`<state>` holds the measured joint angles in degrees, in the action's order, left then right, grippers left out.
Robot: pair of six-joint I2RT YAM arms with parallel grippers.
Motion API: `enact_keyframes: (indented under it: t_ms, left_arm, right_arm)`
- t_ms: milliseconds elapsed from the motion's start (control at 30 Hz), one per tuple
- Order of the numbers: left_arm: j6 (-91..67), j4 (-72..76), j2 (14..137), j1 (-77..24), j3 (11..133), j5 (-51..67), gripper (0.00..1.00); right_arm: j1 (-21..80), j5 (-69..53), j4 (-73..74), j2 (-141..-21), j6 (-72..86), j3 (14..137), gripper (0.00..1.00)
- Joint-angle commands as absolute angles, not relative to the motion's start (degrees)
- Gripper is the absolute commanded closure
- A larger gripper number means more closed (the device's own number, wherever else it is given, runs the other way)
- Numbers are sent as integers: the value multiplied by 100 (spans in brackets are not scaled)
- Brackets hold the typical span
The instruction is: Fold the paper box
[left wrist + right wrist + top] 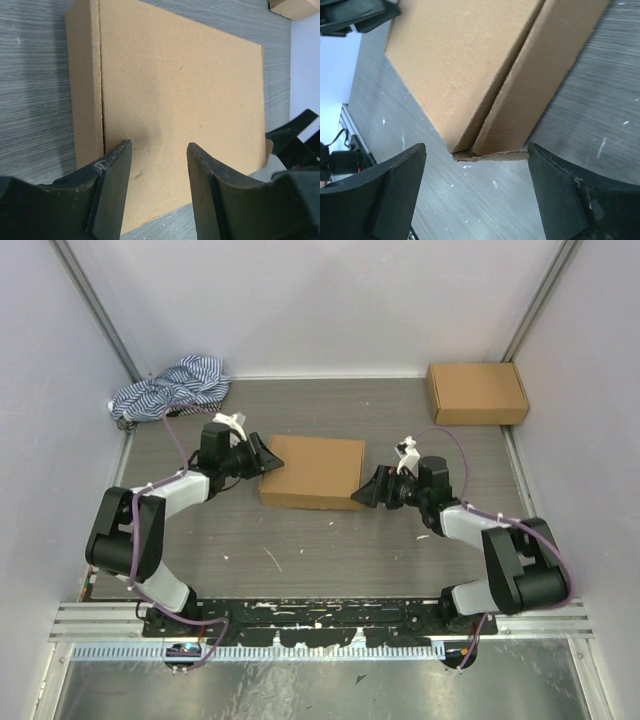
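one shallow, rectangular paper box (312,471) of plain brown corrugated cardboard lies flat near the middle of the grey wood-grain table (300,560), between the two arms.

the weak spot, as i judge it, is its near right corner. there the top panel and the side wall gape slightly, and a small cardboard tab sticks out past the corner at table level. if a gripper closes or pushes here without meeting that tab squarely, the tab could crumple or bend the wrong way instead of tucking in, and the wall could splay open. a push from one side alone might also slide or turn the light box on the smooth table, since nothing pins it down. hard pressure on the lid could dent the thin board.

the box looks almost fully formed. its lid is down, and the top face is plain and unprinted with a few faint dimples. a dark seam runs along the left edge where the top meets a narrow side strip.

the left gripper (268,458) sits at the box's left edge. its black fingers stand moderately apart, with the top panel showing in the gap and nothing held. the right gripper (368,490) is at the near right corner, its fingers spread wide to either side of the protruding tab, touching nothing that i can see.

farther out, a second, closed brown cardboard box (477,392) rests in the far right corner. a blue-and-white striped cloth (172,388) is bunched in the far left corner. both are well apart from the work.
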<state>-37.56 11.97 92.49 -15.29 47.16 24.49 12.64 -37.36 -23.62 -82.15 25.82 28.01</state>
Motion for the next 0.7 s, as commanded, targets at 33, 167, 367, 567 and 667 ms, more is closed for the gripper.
enact_keyframes:
  t_ms: [33, 167, 367, 567, 667]
  left_arm:
    - [-3664, 1288, 9468, -1661, 4816, 2276, 45]
    - [-3674, 1175, 9543, -1692, 4849, 2195, 45]
    - [-3613, 838, 9608, -1708, 4962, 2039, 46]
    - [-3482, 544, 9639, -1723, 5085, 2059, 46]
    - [-3440, 518, 9526, -1724, 5087, 2045, 47]
  right_arm:
    - [1498, -3957, -2155, -7301, 2460, 2644, 14]
    - [1836, -3905, -1796, -7168, 2245, 2759, 15]
    - [2324, -3232, -1245, -7170, 2110, 2827, 23]
    - [2485, -2104, -418, -6613, 2011, 2871, 18]
    - [2479, -1591, -94, -6223, 1915, 2991, 13]
